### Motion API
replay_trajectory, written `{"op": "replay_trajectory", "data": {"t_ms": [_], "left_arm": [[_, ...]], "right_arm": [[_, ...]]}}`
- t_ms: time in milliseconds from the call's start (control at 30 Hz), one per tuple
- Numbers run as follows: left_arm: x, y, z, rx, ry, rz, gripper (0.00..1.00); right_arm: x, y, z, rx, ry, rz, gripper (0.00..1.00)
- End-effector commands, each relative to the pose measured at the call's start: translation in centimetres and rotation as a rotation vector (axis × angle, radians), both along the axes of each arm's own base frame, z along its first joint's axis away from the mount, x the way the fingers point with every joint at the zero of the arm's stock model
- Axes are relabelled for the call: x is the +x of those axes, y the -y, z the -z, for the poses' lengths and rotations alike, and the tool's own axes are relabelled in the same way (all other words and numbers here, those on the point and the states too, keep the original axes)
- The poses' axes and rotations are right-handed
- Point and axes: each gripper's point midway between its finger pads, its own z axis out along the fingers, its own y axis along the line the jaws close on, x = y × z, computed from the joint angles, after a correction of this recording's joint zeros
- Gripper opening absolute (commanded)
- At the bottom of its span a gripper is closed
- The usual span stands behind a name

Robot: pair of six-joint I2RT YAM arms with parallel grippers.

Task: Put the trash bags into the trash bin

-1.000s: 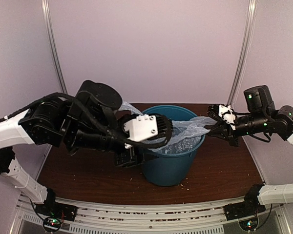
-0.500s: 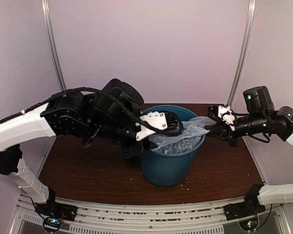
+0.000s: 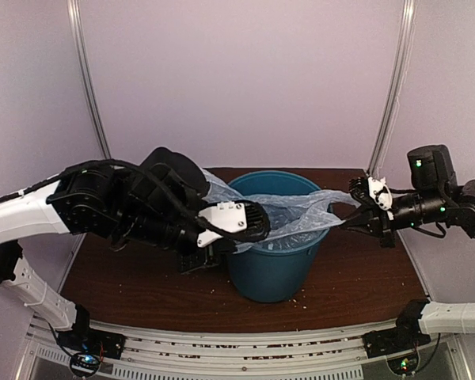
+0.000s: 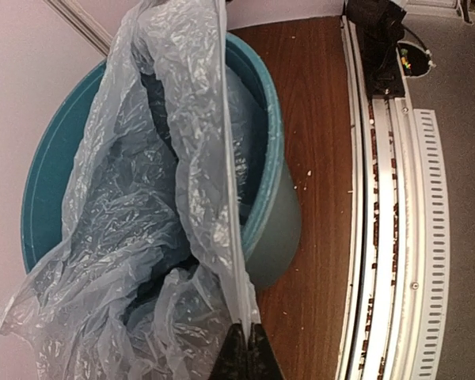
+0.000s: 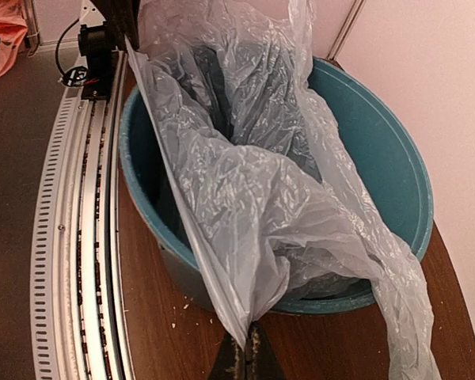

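Observation:
The teal trash bin (image 3: 273,273) stands mid-table. The pale, crinkly trash bag (image 3: 293,210) hangs inside it, its mouth stretched across the rim between both grippers. My left gripper (image 3: 222,247) sits just outside the bin's left side, shut on the bag's edge. In the left wrist view its tips (image 4: 247,336) pinch the folded hem of the bag (image 4: 142,237) beside the bin wall (image 4: 281,237). My right gripper (image 3: 347,223) is off the bin's right side, shut on the opposite edge. The right wrist view shows that gripper (image 5: 248,348) clamping the bag (image 5: 261,182) before the bin (image 5: 380,134).
The brown wooden table (image 3: 142,277) carries scattered pale crumbs near the bin's base. A white slotted rail (image 3: 237,348) runs along the near edge with the arm bases. Pale walls and two upright posts close in the back and sides.
The left gripper went from open to shut on the bag's left edge and drew back left off the bin. The right gripper moved slightly right, pulling the bag taut.

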Motion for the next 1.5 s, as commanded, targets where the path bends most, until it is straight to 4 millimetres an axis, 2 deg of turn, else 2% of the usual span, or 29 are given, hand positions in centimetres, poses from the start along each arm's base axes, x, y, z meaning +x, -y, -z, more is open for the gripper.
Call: {"op": "replay_trajectory", "data": {"t_ms": [0, 200, 300, 400, 500, 700, 967, 1067, 1167, 1233, 1333, 1400, 1467], "left_arm": [[-1.9, -1.3, -0.5, -0.060, -0.065, 0.009, 0.00], [-2.9, -1.2, 3.4, -0.049, -0.120, 0.005, 0.00], [-2.7, -1.2, 5.2, -0.037, -0.126, -0.019, 0.00], [-2.8, -1.3, 6.9, -0.038, -0.144, -0.036, 0.00], [-2.3, -1.4, 7.8, -0.057, -0.129, -0.063, 0.00], [-0.4, -1.6, 9.0, -0.067, -0.048, -0.139, 0.00], [0.5, -1.0, 11.2, -0.017, -0.022, -0.180, 0.00], [-0.2, -0.4, 10.9, -0.038, -0.058, -0.149, 0.00], [-1.4, 0.0, 9.5, -0.082, -0.091, -0.103, 0.17], [-2.6, 0.1, 8.6, -0.101, -0.103, -0.049, 0.27], [-4.3, -0.5, 7.8, -0.099, -0.147, 0.037, 0.42], [-4.8, -1.0, 6.7, -0.107, -0.153, 0.064, 0.48], [-5.3, -1.4, 4.7, -0.138, -0.163, 0.088, 0.52]], "right_arm": [[-2.7, 0.6, 0.9, -0.019, -0.026, -0.092, 0.00], [-3.3, 1.0, 3.7, -0.057, -0.038, -0.119, 0.00], [-3.3, 1.3, 4.9, -0.071, -0.035, -0.107, 0.00], [-2.9, 1.5, 5.4, -0.078, -0.010, -0.091, 0.00], [-2.2, 1.5, 6.4, -0.096, -0.005, -0.070, 0.00], [-0.1, 1.6, 9.7, -0.164, 0.005, -0.010, 0.00], [1.0, 1.2, 9.8, -0.139, 0.009, 0.039, 0.00], [0.5, 1.3, 9.0, -0.125, 0.012, 0.032, 0.08], [-0.5, 1.6, 7.7, -0.103, 0.025, 0.011, 0.17], [-1.3, 1.7, 6.8, -0.079, 0.028, -0.008, 0.28], [-2.4, 1.7, 5.5, -0.045, 0.027, -0.044, 0.37], [-3.2, 1.6, 4.7, -0.033, 0.015, -0.082, 0.41], [-4.2, 1.5, 4.1, -0.037, -0.007, -0.128, 0.43]]}}
